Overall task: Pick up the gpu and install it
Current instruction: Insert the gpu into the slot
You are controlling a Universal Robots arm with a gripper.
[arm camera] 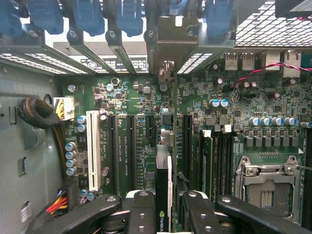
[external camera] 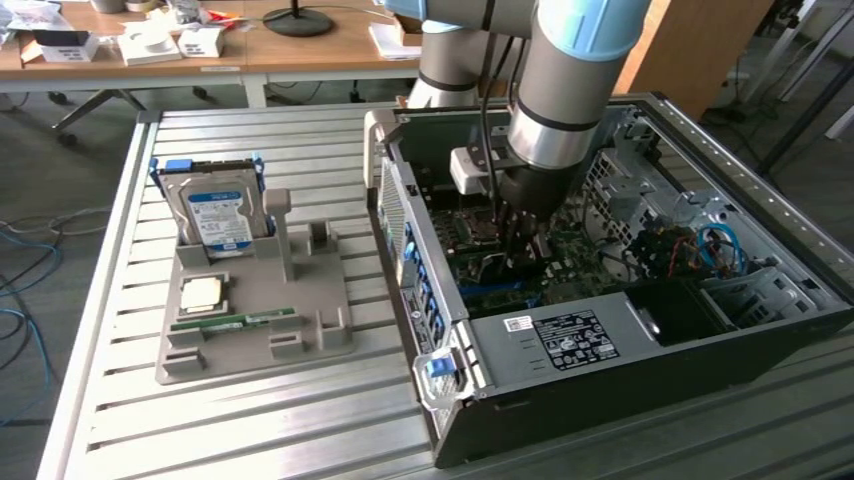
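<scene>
1. One gpu (arm camera: 163, 187): lifted and carried into the case (external camera: 641, 400), so the pick-up is done. It is seen edge-on, low over the board (arm camera: 126, 97).
2. Tool (arm camera: 165, 209): clenched on the gpu, with black fingers (arm camera: 141, 214) pressing either face of the card.
3. Install: judged unfinished. The card hangs in line with the long slots (arm camera: 131, 146). Whether its lower edge has entered one cannot be told.
4. Holder (external camera: 254, 340) on the desk (external camera: 267, 420): the hard drive (external camera: 220, 215) stands upright and the memory stick (external camera: 247, 322) lies flat. Both are well apart from the case and out of the way.
5. Edges near the card:
   - The rear wall with its row of blue latches (arm camera: 87, 17) lies ahead of the card's far end.
   - Slot ridges run close on both faces.
   - The socket (arm camera: 265, 187) sits further off on one side.
6. Room inside the case: tight. The walls ring the arm (external camera: 567, 90) on all sides. Loose cables (external camera: 707, 250) lie toward the exterior view's right, clear of the tool. A black sleeved bundle (arm camera: 36, 114) sits by the case wall, apart from the card.
7. Room above: open. The case has no cover, so a straight vertical path looks free. Sideways play between neighbouring slots looks slight.
</scene>
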